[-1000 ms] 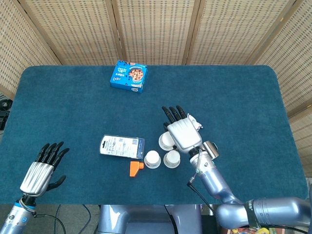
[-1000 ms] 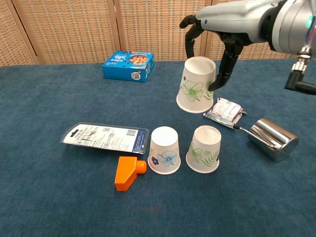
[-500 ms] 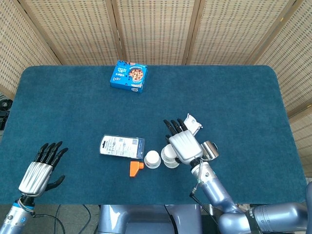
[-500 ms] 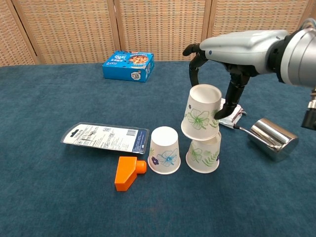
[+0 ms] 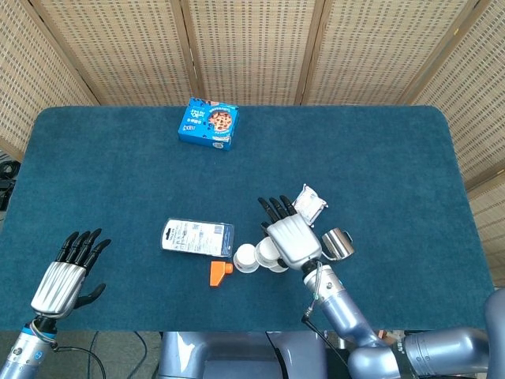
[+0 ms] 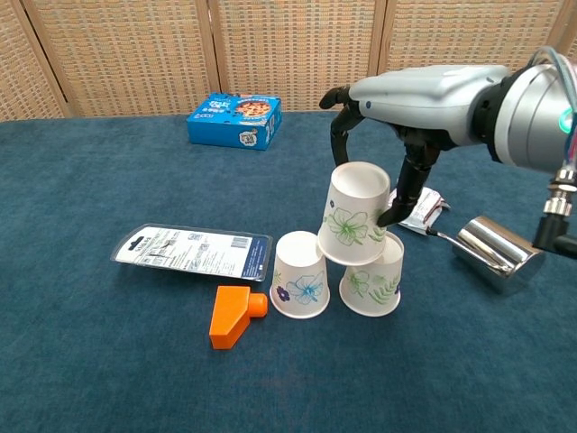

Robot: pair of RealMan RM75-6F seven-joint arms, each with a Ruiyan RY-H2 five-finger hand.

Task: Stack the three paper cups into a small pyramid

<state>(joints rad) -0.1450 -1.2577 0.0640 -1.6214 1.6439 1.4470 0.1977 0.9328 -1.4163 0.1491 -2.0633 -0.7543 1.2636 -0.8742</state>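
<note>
Gripping the top cup [image 6: 354,215] from above, right robot hand [image 6: 383,108] holds it tilted over two base cups [image 6: 300,274] on the tabletop [image 6: 90,343]. Left robot hand [image 5: 67,273] spread, empty.

You're at a staged test setup, prob. a robotics lab, not a home or shop: the bench [image 5: 95,158] is covered edge to edge w/ dark blue carpet-like cloth. Woven rattan screens [image 5: 252,47] wall it off behind. Unrelated odds & ends lie on it, e.g. a cookie box [image 5: 209,123] & a blister pack [image 6: 192,252].
</note>
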